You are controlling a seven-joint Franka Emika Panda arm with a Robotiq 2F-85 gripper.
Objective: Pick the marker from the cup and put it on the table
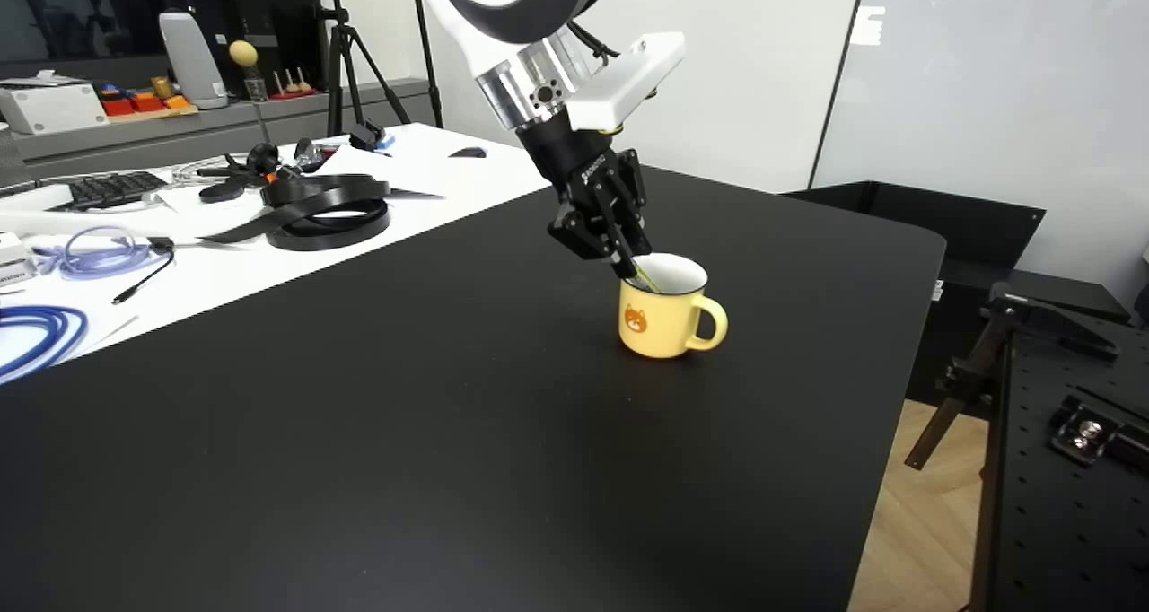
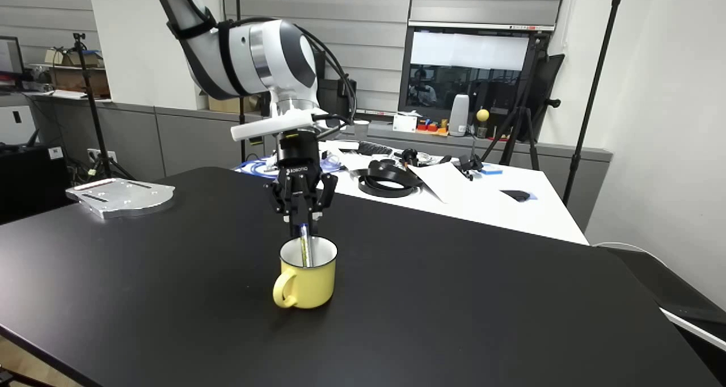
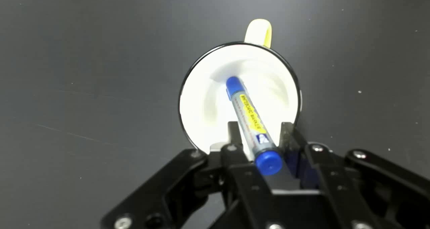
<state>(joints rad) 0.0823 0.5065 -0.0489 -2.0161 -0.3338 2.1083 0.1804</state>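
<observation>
The yellow cup [image 1: 662, 329] stands upright on the black table [image 1: 431, 415], its handle to the side. It also shows in an exterior view [image 2: 315, 285] and in the wrist view [image 3: 201, 84]. The marker [image 3: 250, 116] leans inside the cup, with a grey-white barrel and blue ends. Its upper end sticks out over the rim, also visible in both exterior views [image 1: 647, 280] [image 2: 306, 252]. My gripper [image 3: 260, 124] is over the cup's rim, its fingers on either side of the marker's upper part. Gaps show between fingers and barrel, so it is open around the marker.
A white desk [image 1: 485, 181] with cables, black straps [image 1: 332, 213] and a keyboard adjoins the table. A silver metal plate [image 2: 122, 197] lies at the table's far edge. A black perforated surface [image 1: 1068, 504] stands beside the table.
</observation>
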